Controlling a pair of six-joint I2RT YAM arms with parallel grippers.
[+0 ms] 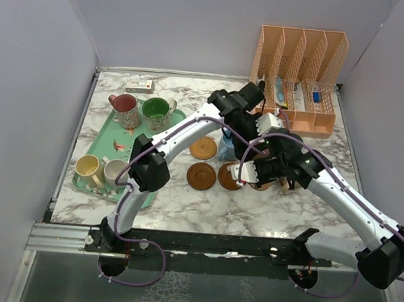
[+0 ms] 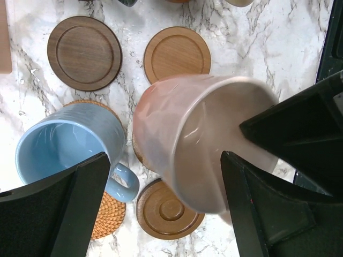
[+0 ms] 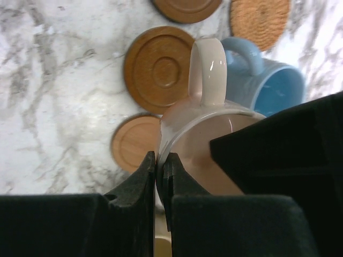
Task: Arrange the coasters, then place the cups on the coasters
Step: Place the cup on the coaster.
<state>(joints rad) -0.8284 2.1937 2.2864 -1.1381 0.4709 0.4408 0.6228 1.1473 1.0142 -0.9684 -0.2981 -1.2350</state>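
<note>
The right claw (image 3: 159, 167) clamped the rim of the tilted pink cup (image 3: 185, 120). The left claw (image 2: 163, 160) stood wide open around that cup, beside the blue cup (image 2: 64, 142).

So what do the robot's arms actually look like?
Both the left arm and right arm are white tubes with chunky black joints, and a purple cable loops along each. The left pincer and right pincer are black with two flat fingers.
</note>
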